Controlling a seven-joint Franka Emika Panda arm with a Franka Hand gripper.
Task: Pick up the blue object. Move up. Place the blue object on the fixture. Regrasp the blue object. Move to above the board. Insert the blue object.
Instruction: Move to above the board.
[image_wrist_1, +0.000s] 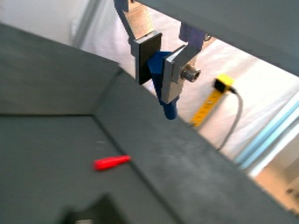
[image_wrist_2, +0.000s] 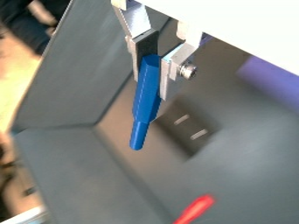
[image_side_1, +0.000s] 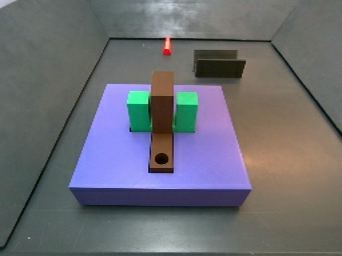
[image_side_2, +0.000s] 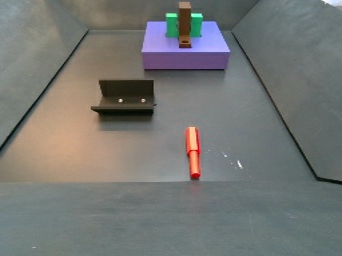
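- Blue peg (image_wrist_2: 142, 103) pinched between the gripper (image_wrist_2: 156, 54) fingers, hanging down well clear of the dark floor (image_wrist_2: 82, 175) in both wrist views.
- Gripped at the upper end only; most of its length pointing out below the silver plates, lower tip free.
- Neither gripper nor blue peg visible in either side view.
- On the far left of a side view, sloped grey walls (image_side_2: 34, 75) hemming in the floor.
- Left of centre, fixture (image_side_2: 124, 97) standing alone, open floor all round.
- Centre, red peg (image_side_2: 193, 152) lying flat, well apart from the fixture.
- Further back, purple board (image_side_2: 187, 50) with brown bar (image_side_1: 162, 120) between two green blocks (image_side_1: 139, 111); round hole (image_side_1: 162, 159) uncovered.
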